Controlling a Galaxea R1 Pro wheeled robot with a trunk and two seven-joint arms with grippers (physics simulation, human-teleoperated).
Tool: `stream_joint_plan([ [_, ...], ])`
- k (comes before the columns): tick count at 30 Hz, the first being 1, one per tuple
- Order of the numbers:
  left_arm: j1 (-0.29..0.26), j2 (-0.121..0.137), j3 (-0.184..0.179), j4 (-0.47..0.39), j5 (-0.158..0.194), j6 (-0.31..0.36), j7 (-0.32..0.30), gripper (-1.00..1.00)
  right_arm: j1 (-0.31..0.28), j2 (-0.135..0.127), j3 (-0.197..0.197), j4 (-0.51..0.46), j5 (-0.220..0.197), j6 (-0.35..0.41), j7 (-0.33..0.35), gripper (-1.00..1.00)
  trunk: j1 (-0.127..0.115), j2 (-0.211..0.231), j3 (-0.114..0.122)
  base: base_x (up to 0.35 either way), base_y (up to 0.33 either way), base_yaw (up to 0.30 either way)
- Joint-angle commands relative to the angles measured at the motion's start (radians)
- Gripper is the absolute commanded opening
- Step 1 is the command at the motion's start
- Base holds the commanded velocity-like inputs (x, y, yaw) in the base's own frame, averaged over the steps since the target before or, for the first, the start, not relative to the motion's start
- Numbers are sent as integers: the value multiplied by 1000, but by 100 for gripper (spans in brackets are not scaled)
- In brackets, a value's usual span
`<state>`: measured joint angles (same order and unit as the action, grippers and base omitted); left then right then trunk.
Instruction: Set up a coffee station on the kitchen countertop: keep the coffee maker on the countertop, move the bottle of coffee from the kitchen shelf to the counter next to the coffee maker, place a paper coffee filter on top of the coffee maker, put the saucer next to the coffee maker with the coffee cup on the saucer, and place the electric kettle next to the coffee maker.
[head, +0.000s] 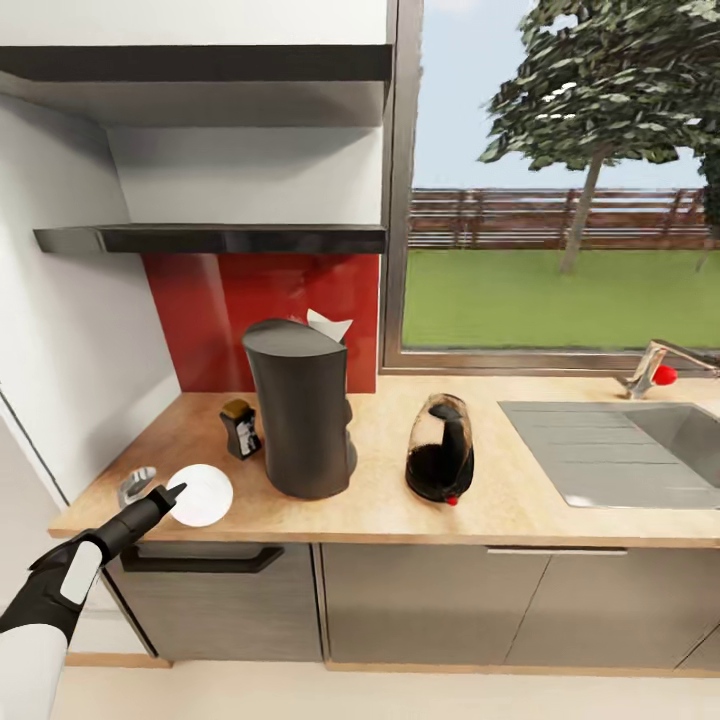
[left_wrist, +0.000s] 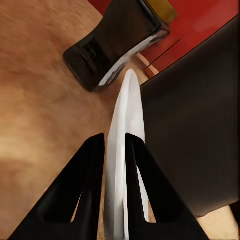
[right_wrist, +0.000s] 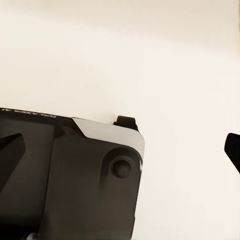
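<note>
Left tool (left_wrist: 115, 165) | I see it pinching saucer (head: 203, 495) edge-on | over bench (head: 380, 500) beside coffee maker (head: 300, 410) | right tool: can't tell

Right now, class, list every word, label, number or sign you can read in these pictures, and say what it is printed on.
Nothing here can be read for certain.
Coffee bottle: it has a label, too small and blurred to read.
Robot's dark body panel: a faint line of lettering along its edge, too blurred to read.
Coffee maker, kettle, saucer: no writing visible.
</note>
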<state>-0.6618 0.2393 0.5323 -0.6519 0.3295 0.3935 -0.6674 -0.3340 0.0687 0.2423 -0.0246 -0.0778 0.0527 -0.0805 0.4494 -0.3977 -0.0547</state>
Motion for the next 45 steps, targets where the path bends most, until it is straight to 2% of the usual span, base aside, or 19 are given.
stream_joint_plan([
  [1, -1, 0, 3, 0, 5, 7, -1, -100, -1, 0, 9, -1, -8, 6, -4, 100, 1, -2, -3, 0, 0, -264],
  [4, 0, 2, 4, 2, 4, 6, 8, -100, 0, 0, 9, -1, -8, 6, -4, 100, 1, -2, -5, 0, 0, -204],
  [11, 4, 3, 4, 3, 4, 5, 96, -100, -1, 3, 11, -1, -6, 11, -5, 100, 1, -2, -6, 12, 0, -34],
  [16, 3, 3, 4, 3, 4, 5, 144, -100, -1, 2, 11, 0, -4, 11, -5, 100, 1, -2, -6, 234, 0, -2],
  [22, 4, 1, 1, 6, 5, 5, 156, -100, 0, 0, 11, 0, -2, 9, -4, 100, 1, -2, -6, 93, 0, 0],
  [24, 15, 11, 12, 14, 2, -5, 155, -100, 0, 12, 12, -2, -3, 9, -5, 100, 1, -2, -6, 0, 0, 0],
  [28, 38, 5, 5, 27, -1, -27, 155, -100, -1, 12, 12, -1, -3, 9, -5, 100, 1, -2, -6, 0, 0, 0],
  [40, 94, 5, 2, 25, 146, -33, 155, -100, 0, 0, 11, -3, -4, 9, -5, 100, 1, -2, -6, 90, 0, 0],
  [45, 94, 5, 2, 22, 157, -33, 155, -100, 0, -1, 11, -3, -4, 9, -5, 100, 1, -2, -6, 179, 0, 0],
])
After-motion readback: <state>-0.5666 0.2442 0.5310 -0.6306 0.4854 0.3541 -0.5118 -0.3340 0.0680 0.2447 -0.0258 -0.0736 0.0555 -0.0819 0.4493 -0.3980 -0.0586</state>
